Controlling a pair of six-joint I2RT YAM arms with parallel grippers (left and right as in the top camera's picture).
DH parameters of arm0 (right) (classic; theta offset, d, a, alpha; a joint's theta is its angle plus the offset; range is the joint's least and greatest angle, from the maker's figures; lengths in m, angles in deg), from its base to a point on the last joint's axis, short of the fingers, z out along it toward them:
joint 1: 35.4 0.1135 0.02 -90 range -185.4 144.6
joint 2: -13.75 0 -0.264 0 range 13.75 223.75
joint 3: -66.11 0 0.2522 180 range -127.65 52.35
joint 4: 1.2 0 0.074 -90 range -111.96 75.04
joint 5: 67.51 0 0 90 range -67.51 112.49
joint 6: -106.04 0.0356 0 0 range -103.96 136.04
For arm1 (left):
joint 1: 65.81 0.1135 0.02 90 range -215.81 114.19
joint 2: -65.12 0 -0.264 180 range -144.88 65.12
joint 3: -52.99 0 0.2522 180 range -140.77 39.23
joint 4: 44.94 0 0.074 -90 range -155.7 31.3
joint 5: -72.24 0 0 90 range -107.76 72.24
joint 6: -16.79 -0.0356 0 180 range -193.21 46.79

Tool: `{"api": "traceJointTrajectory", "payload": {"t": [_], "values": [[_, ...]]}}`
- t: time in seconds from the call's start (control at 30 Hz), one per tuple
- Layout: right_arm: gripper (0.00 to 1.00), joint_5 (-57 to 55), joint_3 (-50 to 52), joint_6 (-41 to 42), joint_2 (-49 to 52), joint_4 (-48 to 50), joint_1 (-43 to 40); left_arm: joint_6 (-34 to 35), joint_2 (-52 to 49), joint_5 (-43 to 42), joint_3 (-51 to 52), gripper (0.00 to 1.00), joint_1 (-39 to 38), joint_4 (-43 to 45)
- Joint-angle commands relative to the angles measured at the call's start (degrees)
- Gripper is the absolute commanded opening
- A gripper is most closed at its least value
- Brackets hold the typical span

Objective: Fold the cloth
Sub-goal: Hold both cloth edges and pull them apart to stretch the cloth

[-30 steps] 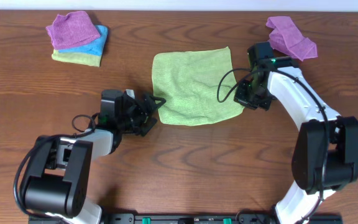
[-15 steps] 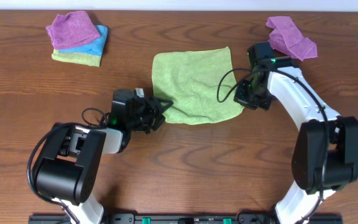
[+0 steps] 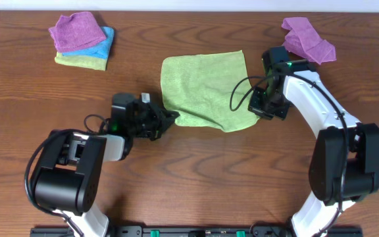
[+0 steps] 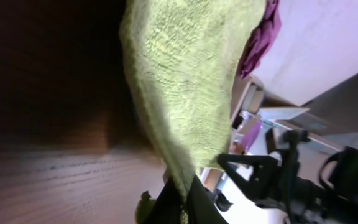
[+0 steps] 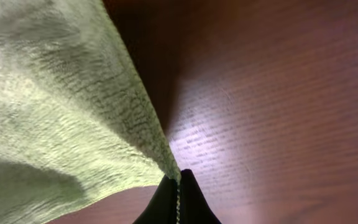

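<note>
— Where is the cloth?

— The light green square terry cloth [image 3: 202, 85] lies spread on the brown wooden desk [image 3: 202, 191], near the middle, between my two arms. Its far edge rests flat. At the near edge, both wrist views show shadow beneath the fabric beside each pinched corner.

— And your claws?

— My left claw [image 3: 170, 116] is closed tight on the cloth's near left corner. My right claw [image 3: 258, 113] is pinched on the near right corner, its fingertips pressed together with only a thin fold of fabric between them.

— Anything else on the desk?

— A stack of folded cloths [image 3: 81, 41], purple over blue over yellow-green, sits at the far left, well apart from the green one. A crumpled purple cloth [image 3: 309, 39] lies at the far right, just beyond my right arm.
</note>
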Motion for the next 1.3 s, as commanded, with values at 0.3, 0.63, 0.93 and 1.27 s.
{"api": "traceJointTrajectory", "payload": {"t": [0.3, 0.63, 0.93, 1.27], "values": [[0.01, 0.15, 0.11, -0.33, -0.15, -3.45, -0.35, -11.54, -0.39, -10.29, 0.13, 0.06, 3.87, -11.5], [0.01, -0.37, 6.01, 1.73, -0.26, -4.26, 4.13, -18.32, -0.39, -15.19, 0.13, 0.06, 3.87, -19.47], [0.01, -3.04, 9.14, 4.68, -4.66, -5.79, 4.68, -25.92, -0.39, -17.53, 0.13, 0.06, 4.17, -30.53], [0.01, -2.38, 19.96, 4.0, -13.03, 0.07, 4.63, -30.32, -0.28, -20.35, 0.13, 0.06, 6.16, -37.79]]}}
